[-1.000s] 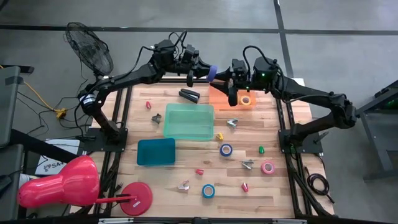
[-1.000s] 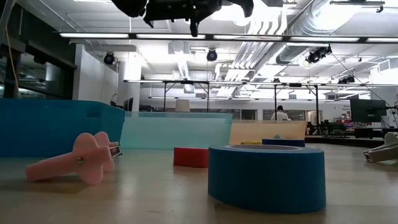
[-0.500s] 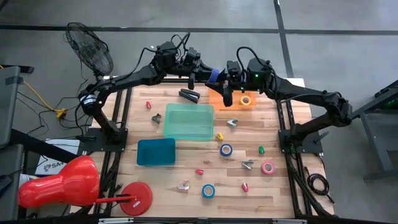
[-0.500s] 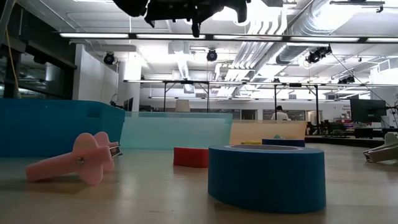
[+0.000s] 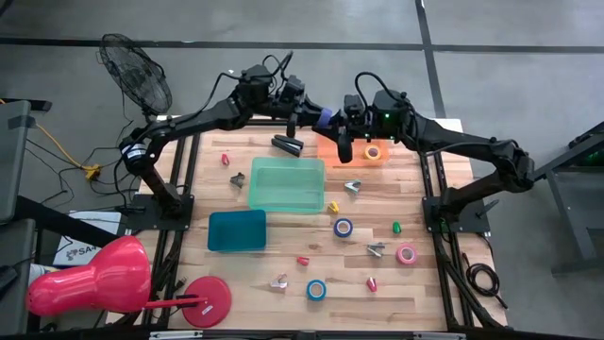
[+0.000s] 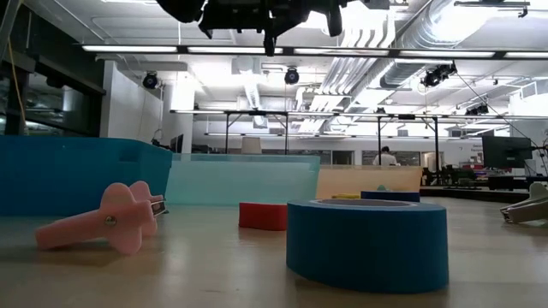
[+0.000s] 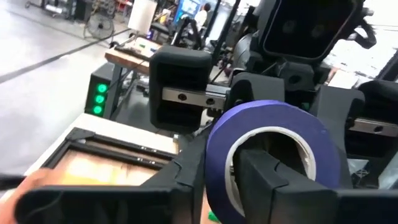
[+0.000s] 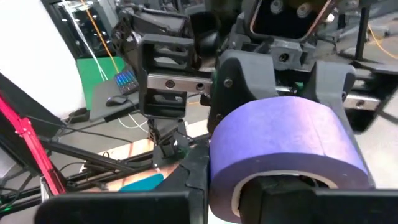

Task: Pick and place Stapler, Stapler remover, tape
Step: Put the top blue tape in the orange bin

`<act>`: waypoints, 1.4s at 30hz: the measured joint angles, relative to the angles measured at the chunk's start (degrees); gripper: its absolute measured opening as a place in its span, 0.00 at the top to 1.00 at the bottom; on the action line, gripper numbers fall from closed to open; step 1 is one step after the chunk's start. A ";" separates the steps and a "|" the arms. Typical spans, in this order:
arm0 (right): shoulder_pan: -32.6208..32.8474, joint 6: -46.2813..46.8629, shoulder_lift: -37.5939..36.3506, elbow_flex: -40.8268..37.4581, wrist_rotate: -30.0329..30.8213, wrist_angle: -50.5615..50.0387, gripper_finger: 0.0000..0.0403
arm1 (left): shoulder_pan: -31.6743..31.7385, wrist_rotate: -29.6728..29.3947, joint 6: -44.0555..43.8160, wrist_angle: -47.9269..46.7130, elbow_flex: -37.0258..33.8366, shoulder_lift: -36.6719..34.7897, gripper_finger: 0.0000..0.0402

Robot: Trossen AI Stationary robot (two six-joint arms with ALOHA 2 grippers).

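Handover stage: purple tape is pinched between left hand and right hand above the bench's far edge. Stapler, removers and four rolls remain unplaced.

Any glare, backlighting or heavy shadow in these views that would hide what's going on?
Low view: strongly backlit; the ceiling light strips glare, and the arms overhead are black silhouettes. High view: even light, only soft shadows on the table. Left wrist view: the purple tape roll is well lit, but the left fingers around it are dark, with little detail.
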 joint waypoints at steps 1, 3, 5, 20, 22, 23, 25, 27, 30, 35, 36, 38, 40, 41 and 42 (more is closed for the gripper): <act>-0.02 0.19 0.00 0.00 0.05 -0.25 0.91 | 0.00 -0.35 0.39 -0.39 0.00 0.00 0.79; -0.08 0.86 0.00 0.00 0.18 -0.98 0.91 | 0.00 -1.16 2.13 -0.92 0.00 0.00 0.75; -0.53 1.94 -0.02 0.00 0.17 -2.25 0.91 | -0.02 -2.46 3.28 -1.86 0.00 0.00 0.71; -7.47 10.19 -0.02 -0.02 -0.24 -16.54 0.91 | 3.82 -3.31 8.54 -14.44 -0.04 -2.41 0.38; -9.10 11.71 -0.02 -0.02 -0.21 -19.25 0.91 | 4.21 -3.49 9.72 -17.45 -0.02 -3.31 0.37; -10.02 12.28 -0.02 -0.02 -0.21 -20.50 0.91 | 4.68 -3.74 10.37 -18.58 -0.02 -3.78 0.37; -11.99 13.25 -0.02 -0.02 -0.09 -23.00 0.91 | 5.29 -4.11 11.17 -20.75 -0.07 -4.75 0.37; -14.05 13.87 0.31 -0.02 0.35 -25.01 0.91 | 5.30 -4.38 11.79 -21.15 0.04 -5.33 0.37; -17.02 14.91 2.03 -0.02 0.27 -27.40 0.91 | 5.30 -5.79 12.67 -23.29 0.00 -5.89 0.37; -20.43 15.03 7.28 -0.02 -1.82 -29.84 0.91 | 5.29 -7.35 13.63 -26.03 0.00 -6.62 0.37; -20.96 15.04 8.45 -0.02 -2.21 -30.19 0.91 | 5.29 -7.67 13.63 -26.77 0.00 -6.62 0.37; -21.93 15.28 11.01 -0.04 -2.83 -30.65 0.91 | 5.29 -8.55 13.54 -27.92 -0.02 -6.60 0.37; -22.89 15.77 13.35 -0.04 -3.06 -30.79 0.91 | 5.29 -9.90 13.53 -28.93 -0.02 -6.60 0.37; -23.37 16.17 14.53 -0.04 -3.04 -30.83 0.91 | 5.29 -10.64 13.53 -29.56 -0.02 -6.60 0.37; -23.77 16.28 15.71 -0.04 -3.09 -30.87 0.91 | 5.29 -11.44 13.52 -30.44 -0.02 -6.60 0.37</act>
